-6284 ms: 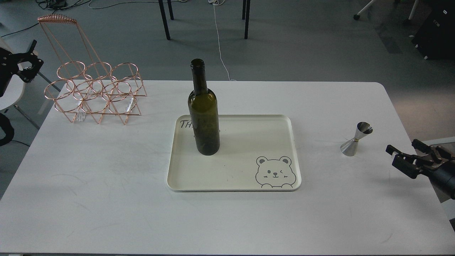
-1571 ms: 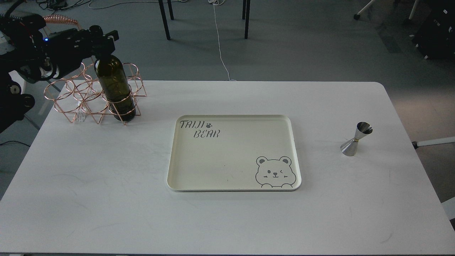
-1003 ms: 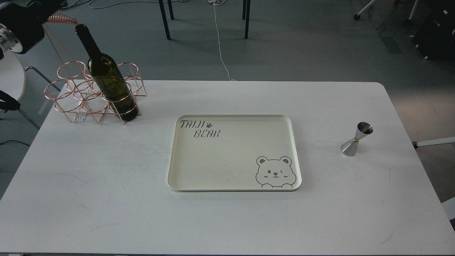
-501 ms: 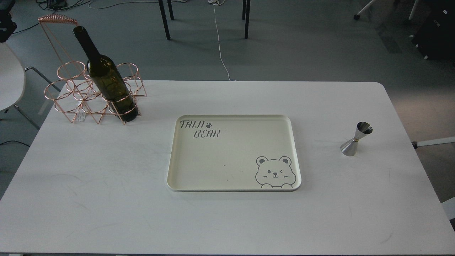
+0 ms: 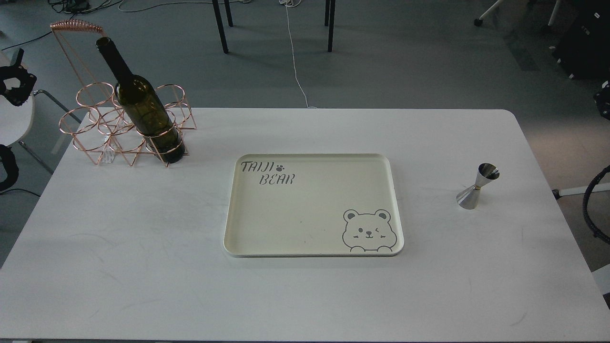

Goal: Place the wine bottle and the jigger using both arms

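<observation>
The wine bottle (image 5: 143, 107) is dark olive-green. It stands tilted to the left in the front right ring of a copper wire rack (image 5: 107, 128) at the table's back left. The steel jigger (image 5: 476, 186) stands upright on the table at the right, clear of everything. My left gripper (image 5: 16, 78) is at the far left edge, well away from the bottle, with its fingers apart and empty. Only a small black part of my right arm (image 5: 603, 102) and a loop of its cable (image 5: 593, 205) show at the right edge, up and to the right of the jigger.
A cream tray (image 5: 314, 243) printed with a bear and "TAIJI BEAR" lies bare in the middle of the white table (image 5: 143, 267). The rack has a tall handle (image 5: 76, 26) behind the bottle. Chair and table legs stand on the floor beyond.
The bottle went from the tray into the rack. My left arm let go of it and drew back to the left edge. Most of my right arm has gone up and out of view at the right edge.
</observation>
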Tool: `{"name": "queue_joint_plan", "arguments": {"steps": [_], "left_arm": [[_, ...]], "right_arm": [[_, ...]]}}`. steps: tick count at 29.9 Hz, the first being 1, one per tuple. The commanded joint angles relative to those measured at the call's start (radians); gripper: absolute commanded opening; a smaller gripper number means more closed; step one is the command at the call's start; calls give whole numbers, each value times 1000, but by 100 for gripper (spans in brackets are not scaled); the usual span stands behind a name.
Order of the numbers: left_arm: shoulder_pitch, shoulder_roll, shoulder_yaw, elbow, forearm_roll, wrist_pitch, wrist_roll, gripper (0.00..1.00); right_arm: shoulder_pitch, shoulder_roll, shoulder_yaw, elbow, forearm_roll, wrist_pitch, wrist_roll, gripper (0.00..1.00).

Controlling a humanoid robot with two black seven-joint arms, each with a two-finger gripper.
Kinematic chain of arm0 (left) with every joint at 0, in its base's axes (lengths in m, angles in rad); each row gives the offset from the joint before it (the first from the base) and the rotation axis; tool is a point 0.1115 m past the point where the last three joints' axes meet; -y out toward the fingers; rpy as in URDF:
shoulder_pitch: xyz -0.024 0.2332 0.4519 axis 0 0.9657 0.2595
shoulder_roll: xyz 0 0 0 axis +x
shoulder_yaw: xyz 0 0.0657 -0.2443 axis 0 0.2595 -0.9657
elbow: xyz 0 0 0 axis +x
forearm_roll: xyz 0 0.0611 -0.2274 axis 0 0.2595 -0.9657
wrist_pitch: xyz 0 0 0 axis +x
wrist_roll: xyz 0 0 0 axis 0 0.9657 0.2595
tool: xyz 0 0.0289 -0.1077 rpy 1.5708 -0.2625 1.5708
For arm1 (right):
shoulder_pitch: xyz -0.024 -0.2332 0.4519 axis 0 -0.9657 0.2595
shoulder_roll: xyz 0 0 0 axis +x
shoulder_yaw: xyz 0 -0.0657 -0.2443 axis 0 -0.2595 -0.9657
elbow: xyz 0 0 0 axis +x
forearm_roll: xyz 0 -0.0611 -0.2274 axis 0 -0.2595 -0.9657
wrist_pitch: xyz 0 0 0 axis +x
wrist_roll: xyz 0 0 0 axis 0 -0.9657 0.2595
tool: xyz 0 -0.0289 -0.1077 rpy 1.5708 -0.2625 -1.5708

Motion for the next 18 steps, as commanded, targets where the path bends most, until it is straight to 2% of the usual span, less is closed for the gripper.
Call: {"name": "queue_joint_plan", "arguments": {"steps": [1,7,18], "left_arm": [[78,-26,-87,-5,-7,-26,5,98],[120,-41,-82,-7,-3,-26,7,98],[123,-63,-81,-19,-1,-26,9,98]], "right_arm": [[-45,24,38,1,19,9,-3,99],[-103,46,95,4,20,22,-30,99],[-105,49,98,9,11,22,-30,99]]}}
